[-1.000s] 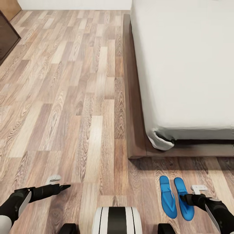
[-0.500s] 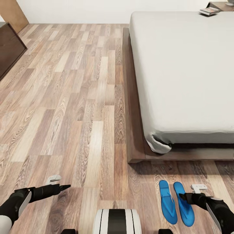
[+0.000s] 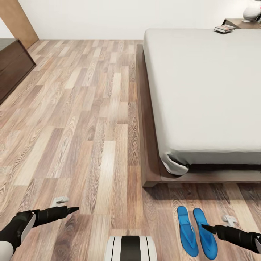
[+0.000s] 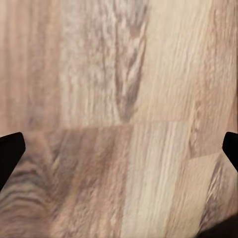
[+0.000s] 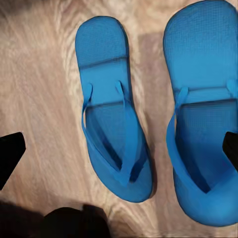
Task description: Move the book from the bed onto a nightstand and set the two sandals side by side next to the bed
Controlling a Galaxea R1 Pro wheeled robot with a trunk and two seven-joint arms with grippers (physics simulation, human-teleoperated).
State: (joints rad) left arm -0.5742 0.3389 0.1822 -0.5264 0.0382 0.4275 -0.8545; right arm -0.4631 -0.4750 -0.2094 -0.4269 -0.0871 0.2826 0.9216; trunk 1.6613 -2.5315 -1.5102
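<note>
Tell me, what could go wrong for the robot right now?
The right gripper hangs open just above the right-hand sandal, so a careless move could knock it away from the left-hand sandal and spoil the neat pair. The book seems to lie near the nightstand at the bed's far end; whether it rests on it is unclear.

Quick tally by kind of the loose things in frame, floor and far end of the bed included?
Bright blue flat flip-flop sandals: 2
Small thin book at the far end of the pale grey bed: 1
White rounded lamp base or vase: 1
Total: 4
</note>
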